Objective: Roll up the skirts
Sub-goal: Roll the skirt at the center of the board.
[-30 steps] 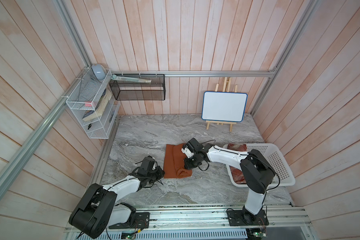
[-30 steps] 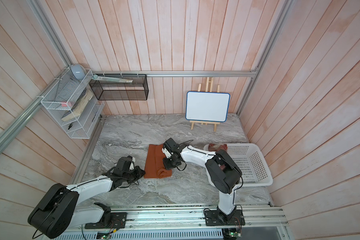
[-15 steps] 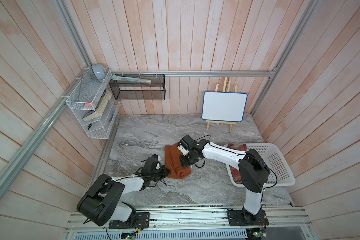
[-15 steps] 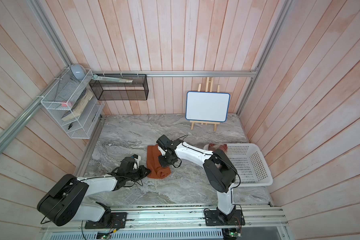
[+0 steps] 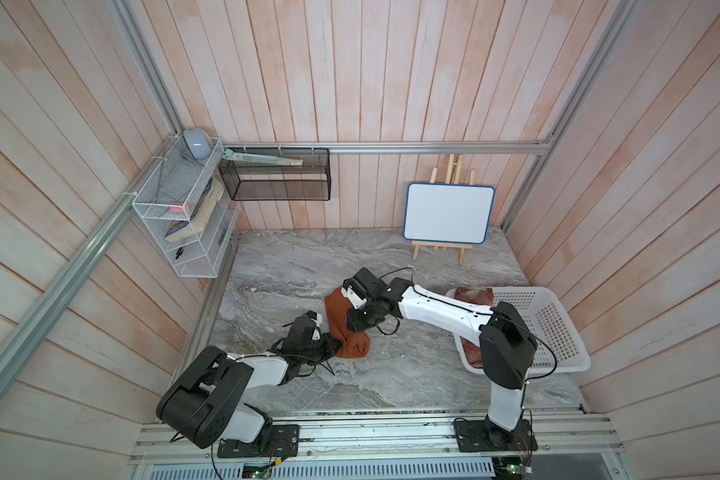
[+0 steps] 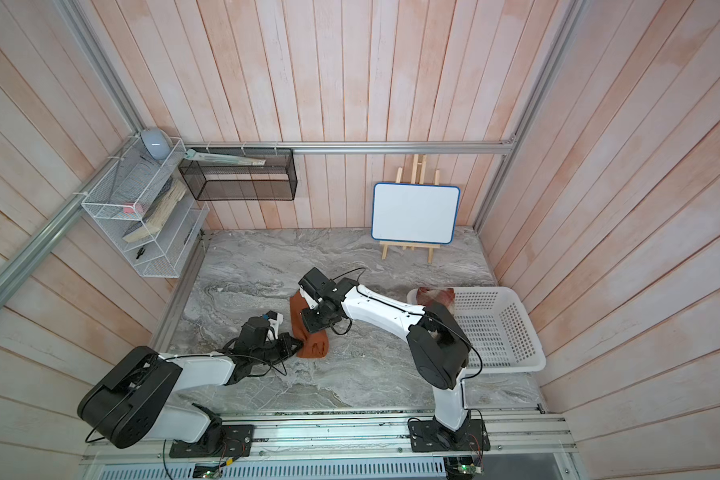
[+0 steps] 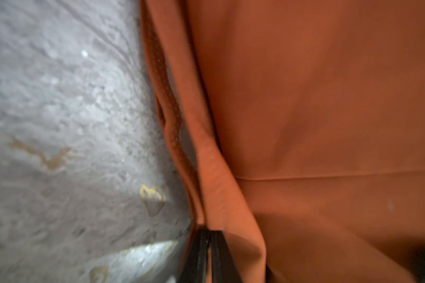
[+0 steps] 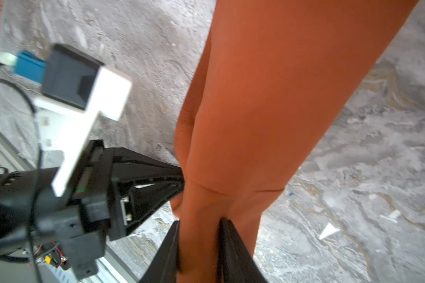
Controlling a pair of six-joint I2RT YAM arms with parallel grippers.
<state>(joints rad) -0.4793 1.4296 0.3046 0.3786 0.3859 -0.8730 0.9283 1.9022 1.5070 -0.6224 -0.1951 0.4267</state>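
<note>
The orange skirt (image 5: 353, 345), smooth cloth folded into a narrow band, lies mid-way across the grey marble table (image 5: 287, 266). The left gripper (image 7: 207, 235) pinches its 8 o'clock edge, and the right gripper (image 8: 199, 220) is part open over a thick fold. At 3 o'clock a white perforated basket (image 5: 574, 365) holds the woolly plaid skirt (image 5: 474, 296).

Bare surface (image 5: 391, 374) lies open behind and in front of the orange skirt (image 5: 352, 347); white basket (image 5: 558, 328) blocks the right side, easel whiteboard (image 5: 449, 214) the rear

Site: staged robot-lab cell | walls: pale wood planks (image 5: 350, 83) on aluminium framing (image 5: 391, 147) | floor: marble-look tabletop (image 5: 329, 257) | front: slotted metal rail (image 5: 371, 432) carrying two arm bases (image 5: 258, 446)
</note>
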